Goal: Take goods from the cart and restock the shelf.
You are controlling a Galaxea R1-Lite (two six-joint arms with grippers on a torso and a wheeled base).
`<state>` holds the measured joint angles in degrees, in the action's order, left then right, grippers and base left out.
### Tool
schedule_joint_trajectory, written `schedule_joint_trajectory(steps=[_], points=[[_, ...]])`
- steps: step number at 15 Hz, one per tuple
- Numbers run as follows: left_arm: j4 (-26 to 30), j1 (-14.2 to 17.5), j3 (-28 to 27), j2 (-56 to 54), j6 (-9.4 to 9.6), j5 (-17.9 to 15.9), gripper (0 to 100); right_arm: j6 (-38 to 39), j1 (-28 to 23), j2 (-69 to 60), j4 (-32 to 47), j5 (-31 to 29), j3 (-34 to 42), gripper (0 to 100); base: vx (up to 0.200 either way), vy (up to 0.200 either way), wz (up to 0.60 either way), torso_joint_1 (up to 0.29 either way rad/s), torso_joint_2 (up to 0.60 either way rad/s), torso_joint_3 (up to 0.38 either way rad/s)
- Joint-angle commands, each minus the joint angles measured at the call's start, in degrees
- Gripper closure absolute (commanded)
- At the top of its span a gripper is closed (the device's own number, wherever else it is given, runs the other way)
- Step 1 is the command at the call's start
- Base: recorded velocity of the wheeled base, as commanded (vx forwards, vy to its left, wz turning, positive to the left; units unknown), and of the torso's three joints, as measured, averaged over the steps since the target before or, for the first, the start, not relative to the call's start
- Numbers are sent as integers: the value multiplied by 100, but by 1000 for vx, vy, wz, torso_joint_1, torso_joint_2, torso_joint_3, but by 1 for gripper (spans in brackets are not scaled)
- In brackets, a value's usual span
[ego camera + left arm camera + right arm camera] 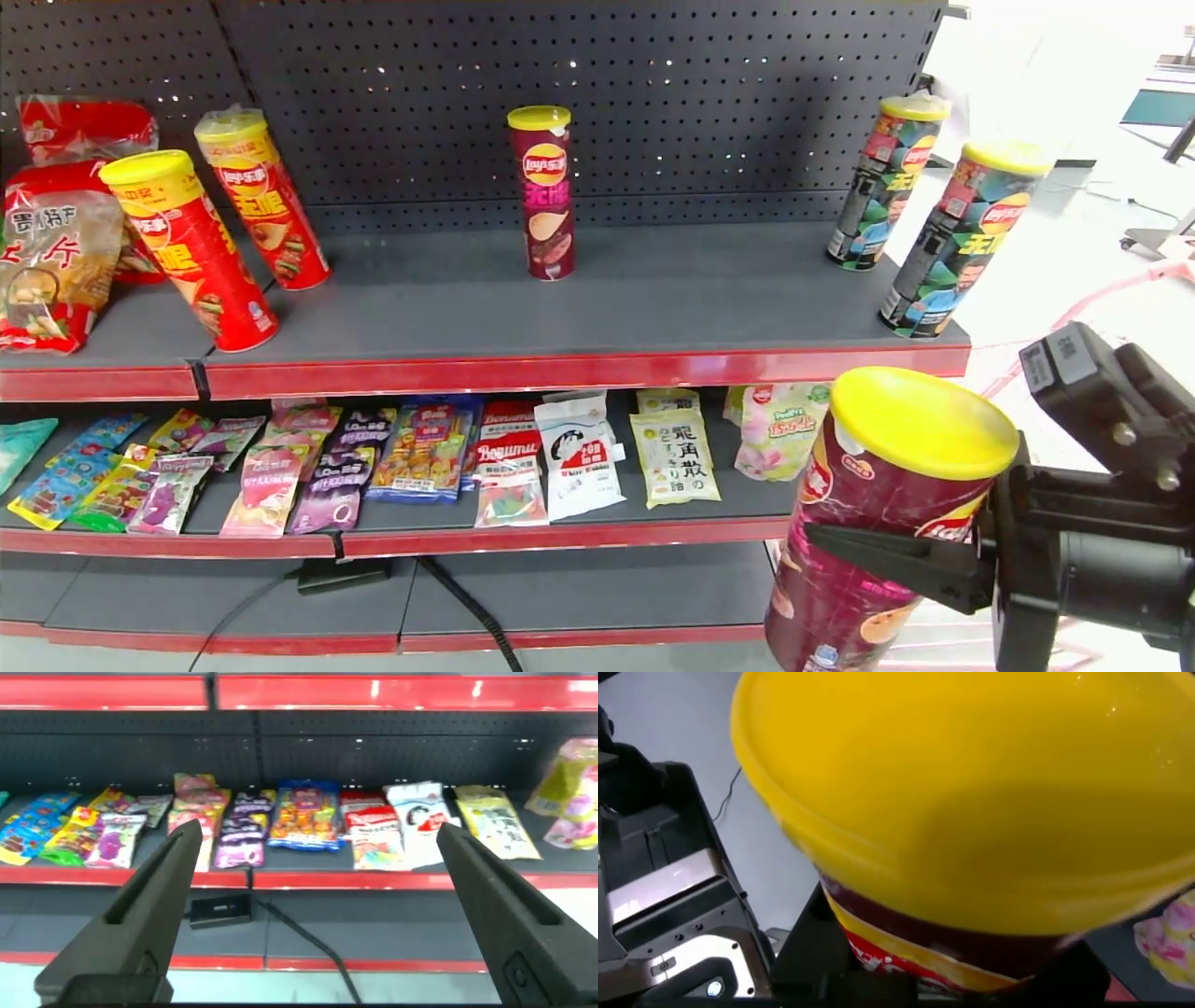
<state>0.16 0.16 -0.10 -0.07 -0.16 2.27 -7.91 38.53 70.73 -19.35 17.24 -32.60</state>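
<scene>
Right hand point(889, 553) around yellow-lidded maroon can point(873, 485)

Round logo on maroon shelf can point(547, 196); large characters on red cans point(191, 252); print on packets point(579, 457).

Shop: red-edged shelves point(653, 299) of snack packs point(579, 457)

shelf point(579, 369): grey decks, red front lips | top deck, frame left to right: red snack bags point(51, 271), two red chip cans point(191, 252), maroon chip can point(546, 191) centre, two dark patterned cans point(966, 238) upper right | middle deck: flat candy packets point(420, 457) | bottom deck: black box point(341, 574), cable point(471, 607)
</scene>
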Motion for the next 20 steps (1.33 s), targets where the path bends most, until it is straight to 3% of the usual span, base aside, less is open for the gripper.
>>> schedule_joint_trajectory(steps=[1, 7, 12, 20], points=[[2, 2, 1, 7, -2, 2, 0, 0, -4, 29, 1, -1, -71, 100, 0, 200, 0, -2, -2, 7], [2, 2, 1, 7, -2, 2, 0, 624, -30, 204, 1, -1, -651, 100, 0, 200, 0, 3, 3, 2], [2, 2, 1, 7, -2, 2, 0, 571, -65, 143, 1, -10, -581, 100, 0, 0, 0, 0, 0, 0], [11, 2, 1, 7, -2, 2, 0, 571, -65, 143, 1, -10, -581, 100, 200, 0, 0, -1, 1, 5]])
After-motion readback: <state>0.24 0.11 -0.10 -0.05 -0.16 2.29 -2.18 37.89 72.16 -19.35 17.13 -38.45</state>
